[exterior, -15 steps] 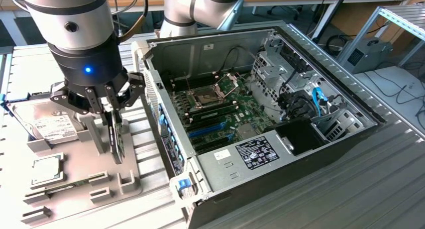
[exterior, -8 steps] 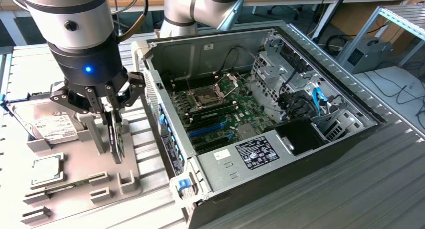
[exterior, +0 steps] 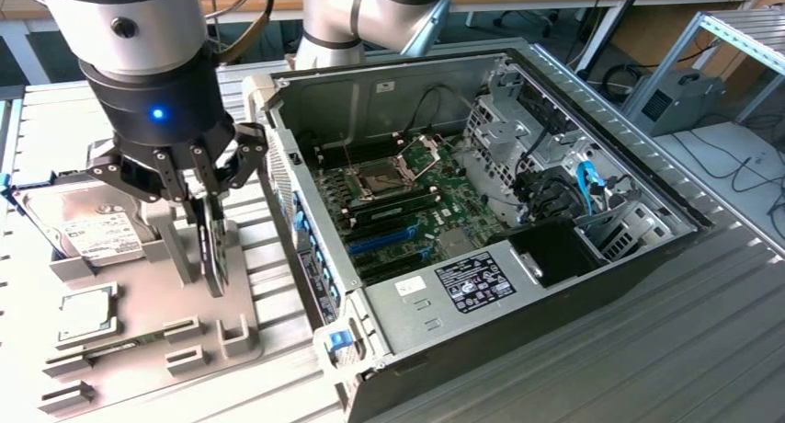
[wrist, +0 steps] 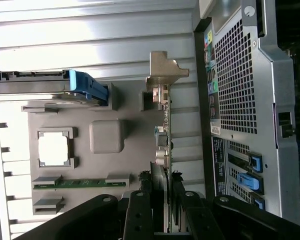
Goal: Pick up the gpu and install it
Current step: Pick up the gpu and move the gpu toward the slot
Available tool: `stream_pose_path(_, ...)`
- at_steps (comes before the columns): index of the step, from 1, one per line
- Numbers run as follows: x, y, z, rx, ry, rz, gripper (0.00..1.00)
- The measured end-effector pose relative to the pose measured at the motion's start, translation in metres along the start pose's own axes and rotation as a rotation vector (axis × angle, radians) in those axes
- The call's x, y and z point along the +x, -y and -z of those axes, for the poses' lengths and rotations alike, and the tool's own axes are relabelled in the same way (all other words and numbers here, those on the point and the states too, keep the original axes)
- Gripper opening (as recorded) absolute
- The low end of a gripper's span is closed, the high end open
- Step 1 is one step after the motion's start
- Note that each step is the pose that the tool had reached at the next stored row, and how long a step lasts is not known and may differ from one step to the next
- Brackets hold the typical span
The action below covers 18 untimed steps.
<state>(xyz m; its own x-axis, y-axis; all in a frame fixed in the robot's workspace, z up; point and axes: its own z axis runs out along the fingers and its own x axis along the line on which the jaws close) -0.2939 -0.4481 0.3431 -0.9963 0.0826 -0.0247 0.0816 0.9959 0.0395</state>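
gpu stands on edge over the grey parts tray, just beside the open computer case, at the exterior view's left. Gripper is clamped on its upper edge, one of the fingers on each face of the board. Can't tell whether the card's lower edge is clear of the tray's holder.

Risks, my read:
- The grip is on a thin board edge, so the card could pivot or slip if it's swung fast.
- Its silver bracket sticks out at one end and could snag a tray post or the case rim.
- Any tilt would make the connector edge miss the slot and jam or scrape the motherboard.

In the way: the case's near wall stands between the card and the expansion slots. The power supply is close beside those slots. Blue cables are well apart from them.

Also on the tray: hard drive with a white label, CPU chip, and a green memory stick, all near the card but apart from it.
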Motion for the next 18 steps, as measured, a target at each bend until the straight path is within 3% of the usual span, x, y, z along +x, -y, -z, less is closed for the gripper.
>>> stream_pose_path(3,0.0,-0.0003,0.0061,0.0,-0.0001,0.0,0.27)
stream_pose_path(18,-0.001,-0.0006,0.0151,-0.0001,0.0001,0.0,0.27)
